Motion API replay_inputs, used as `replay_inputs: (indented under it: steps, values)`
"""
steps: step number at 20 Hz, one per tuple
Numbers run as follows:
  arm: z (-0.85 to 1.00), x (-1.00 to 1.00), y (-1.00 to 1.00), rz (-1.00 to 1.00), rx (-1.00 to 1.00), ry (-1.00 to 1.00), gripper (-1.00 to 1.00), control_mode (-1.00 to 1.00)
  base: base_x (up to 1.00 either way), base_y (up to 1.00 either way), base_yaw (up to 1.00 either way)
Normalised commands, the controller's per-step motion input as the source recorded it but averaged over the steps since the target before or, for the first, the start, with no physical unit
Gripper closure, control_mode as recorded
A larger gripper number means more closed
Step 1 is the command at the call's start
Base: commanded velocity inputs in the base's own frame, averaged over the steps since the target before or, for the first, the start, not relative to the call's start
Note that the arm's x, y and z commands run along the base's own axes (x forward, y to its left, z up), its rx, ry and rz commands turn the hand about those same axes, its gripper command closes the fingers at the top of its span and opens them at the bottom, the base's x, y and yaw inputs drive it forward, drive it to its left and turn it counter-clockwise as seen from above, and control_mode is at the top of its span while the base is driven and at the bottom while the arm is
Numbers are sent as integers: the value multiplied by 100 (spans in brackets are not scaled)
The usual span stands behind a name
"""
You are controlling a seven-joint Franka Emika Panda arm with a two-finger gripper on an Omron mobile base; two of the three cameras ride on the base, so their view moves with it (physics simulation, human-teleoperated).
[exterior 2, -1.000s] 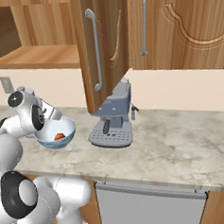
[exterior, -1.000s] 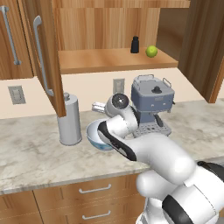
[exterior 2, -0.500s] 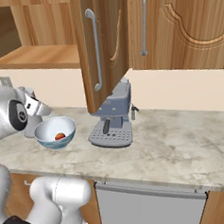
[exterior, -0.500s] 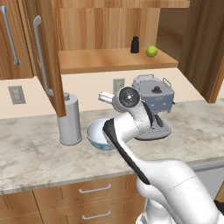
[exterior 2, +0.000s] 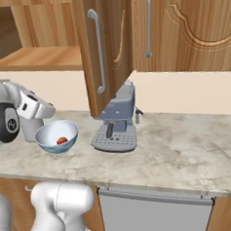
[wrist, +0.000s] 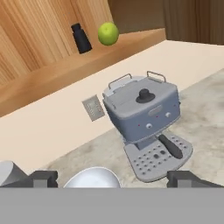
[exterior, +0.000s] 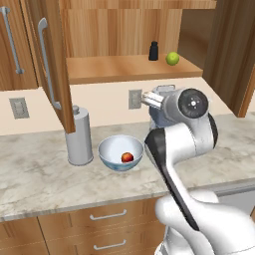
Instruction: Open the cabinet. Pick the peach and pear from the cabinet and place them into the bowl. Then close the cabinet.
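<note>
The cabinet (exterior: 50,60) stands open, its doors swung out to both sides. On its shelf sits the yellow-green pear (exterior: 172,58), also in the hand view (wrist: 108,33), beside a small dark bottle (exterior: 154,51). The pale bowl (exterior: 120,152) rests on the counter with the red peach (exterior: 127,157) inside; the right base view shows the same bowl (exterior 2: 56,136) and peach (exterior 2: 62,140). My gripper (wrist: 113,179) is open and empty, raised above the bowl's right side (exterior: 150,99) and facing the coffee machine and the shelf. The bowl's rim (wrist: 92,178) lies below the fingertips (wrist: 43,178).
A grey coffee machine (wrist: 142,111) stands on the marble counter right of the bowl, partly behind my arm in the left base view. A tall grey canister (exterior: 79,135) is left of the bowl. The open left door (exterior 2: 105,45) hangs over the counter. A wall outlet (exterior: 134,98) is behind.
My hand has risen from just over the bowl to well above it and tilted up towards the shelf. The peach stays in the bowl.
</note>
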Motion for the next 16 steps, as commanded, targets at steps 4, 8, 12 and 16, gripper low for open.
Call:
replay_inputs:
  steps: [4, 8, 12, 16]
  values:
    - [62, -63, -58, 0, -2, -2, -100, -100, 0, 0, 0]
    - [46, -31, -27, 10, -10, -1, -100, -100, 0, 0, 0]
    - [41, 0, -1, 9, -6, 0, -100, -100, 0, 0, 0]
    - [10, 3, 0, 11, -12, 3, -100, -100, 0, 0, 0]
